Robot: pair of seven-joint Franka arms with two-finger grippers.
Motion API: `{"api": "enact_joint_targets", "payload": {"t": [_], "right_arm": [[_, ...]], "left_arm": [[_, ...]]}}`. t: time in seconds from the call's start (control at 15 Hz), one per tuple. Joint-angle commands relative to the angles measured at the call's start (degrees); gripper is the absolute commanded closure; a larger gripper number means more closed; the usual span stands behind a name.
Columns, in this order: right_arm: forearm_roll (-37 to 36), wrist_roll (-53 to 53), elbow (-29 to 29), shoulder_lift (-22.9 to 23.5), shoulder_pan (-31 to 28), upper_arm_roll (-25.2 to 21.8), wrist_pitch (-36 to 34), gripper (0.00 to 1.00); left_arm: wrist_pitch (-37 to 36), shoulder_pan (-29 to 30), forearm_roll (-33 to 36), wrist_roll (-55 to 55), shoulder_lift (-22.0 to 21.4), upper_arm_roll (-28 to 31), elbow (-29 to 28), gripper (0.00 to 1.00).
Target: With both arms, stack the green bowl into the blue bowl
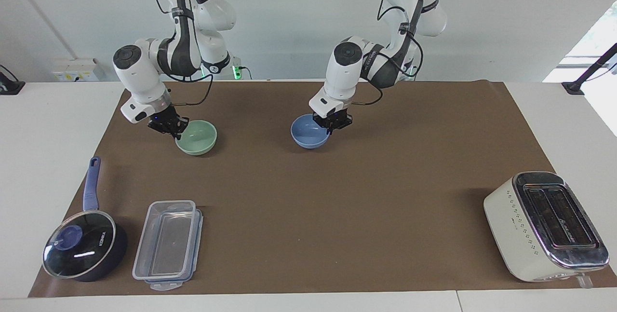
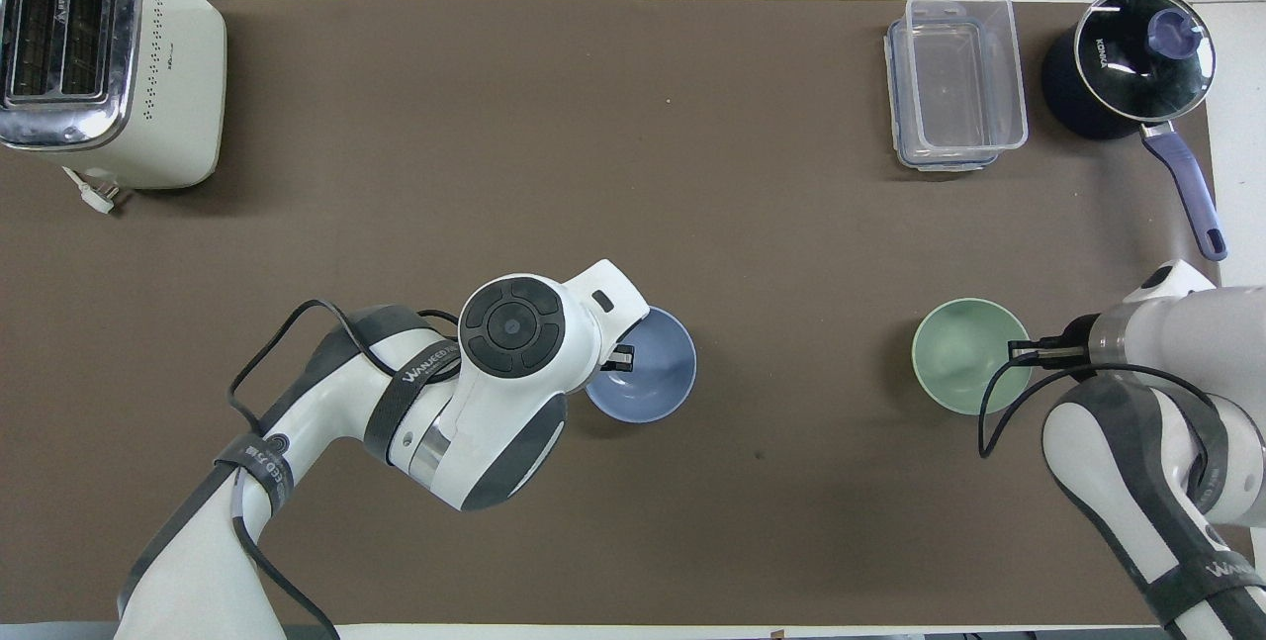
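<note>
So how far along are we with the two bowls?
Both bowls are gripped by the rim, none stacked yet. The left gripper has the blue bowl near the middle of the mat. The right gripper holds the green bowl toward its own end of the table. Left to do: bring the green bowl over the blue one, lower it in and let go.

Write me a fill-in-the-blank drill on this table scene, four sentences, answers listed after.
1. The left gripper grips the rim of the ____ bowl.
2. The right gripper is at the rim of the ____ bowl.
3. The clear container lies beside the saucepan, whose lid is made of ____.
4. The appliance at the left arm's end of the table is a ____.

Missing words: blue; green; glass; toaster
</note>
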Motion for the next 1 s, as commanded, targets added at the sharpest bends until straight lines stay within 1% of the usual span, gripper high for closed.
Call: {"api": "enact_joint_targets", "payload": {"t": [0.0, 0.2, 0.27, 0.33, 0.47, 0.53, 0.6, 0.67, 0.73, 0.8, 0.87, 0.93], "right_arm": [[0.7, -0.4, 3.6, -2.7, -0.2, 0.7, -6.7, 1.0], [0.7, 2.6, 7.6, -4.0, 1.9, 0.8, -10.9, 1.0], [0.7, 4.7, 9.8, -3.7, 3.5, 0.8, -12.1, 1.0], [0.7, 8.3, 11.4, -3.1, 6.2, 0.8, -12.8, 1.0], [0.7, 14.7, 13.2, -2.5, 9.8, 0.8, -13.6, 1.0], [0.8, 17.4, 13.8, -2.2, 12.5, 0.8, -13.4, 1.0], [0.8, 20.9, 14.4, -1.7, 14.6, 0.8, -13.1, 1.0], [0.8, 24.9, 14.9, -1.4, 16.8, 0.8, -12.5, 1.0], [0.8, 27.7, 15.7, -0.7, 19.2, 0.8, -12.1, 1.0], [0.8, 29.7, 15.8, -0.3, 20.5, 0.8, -11.4, 1.0], [0.9, 31.3, 15.8, 0.2, 21.5, 0.9, -10.3, 1.0], [2.6, 32.8, 16.4, 1.3, 23.6, 0.8, -8.9, 1.0]], "left_arm": [[2.1, -0.5, -1.4, 0.9, 0.9, 1.0, -0.4, 1.0], [2.0, -0.4, -1.4, 1.1, 0.9, 1.0, -0.4, 1.0], [1.9, -0.4, -1.5, 1.1, 0.9, 1.0, -0.3, 0.89], [1.6, -0.5, -1.5, 0.7, 0.9, 1.0, -0.2, 0.01], [0.6, 0.0, -1.7, 0.7, 0.0, 1.0, 0.3, 0.0], [-1.9, 0.6, -2.1, 0.9, -1.8, 1.1, 1.0, 0.0], [-5.0, 2.4, -3.1, 1.2, -3.7, 1.2, 2.1, 0.0], [-9.1, 6.1, -4.4, 1.6, -5.8, 1.1, 4.2, 0.0], [-13.2, 8.7, -4.7, 1.6, -6.9, 1.1, 7.0, 0.0], [-16.4, 10.2, -4.8, 1.6, -7.7, 1.2, 8.8, 0.0], [-17.9, 10.7, -4.8, 1.6, -8.7, 1.4, 8.6, 0.0], [-18.0, 10.6, -4.8, 1.7, -9.5, 1.5, 7.5, 0.0]]}}
